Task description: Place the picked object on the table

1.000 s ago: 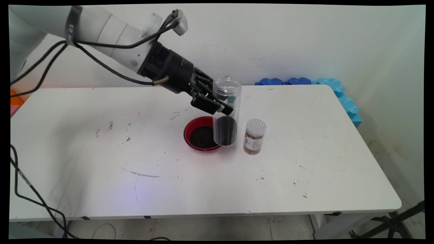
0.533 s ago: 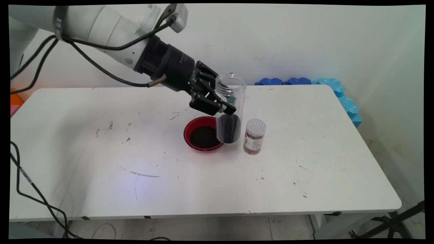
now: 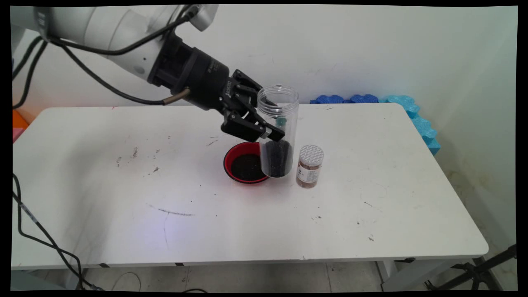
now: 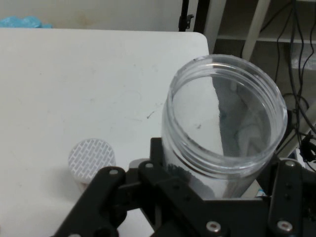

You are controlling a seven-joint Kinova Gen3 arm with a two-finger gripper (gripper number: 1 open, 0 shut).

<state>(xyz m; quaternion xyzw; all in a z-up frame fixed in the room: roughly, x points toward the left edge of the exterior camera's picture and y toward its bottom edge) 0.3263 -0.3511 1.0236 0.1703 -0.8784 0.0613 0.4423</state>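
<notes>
While most of the white table point(image 3: 371, 231) is bare out to its edges, things cluster mid-table: a red bowl point(image 3: 231, 156) with dark grains and, just beside it, a small spice jar point(image 3: 309, 166). Coming in from upper left, the gripper point(image 3: 270, 131) is clamped on a clear open-topped jar point(image 3: 277, 132), roughly upright, dark grains in its bottom, held at the bowl's right rim.

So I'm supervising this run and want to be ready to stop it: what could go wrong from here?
The gripper holds the open clear jar above the table with no lid, so tilting could spill its dark granules onto the white table. The jar hangs close beside the small spice jar, which a sideways swing might topple. Its base also overlaps the red bowl rim, so lowering could clip it.
</notes>
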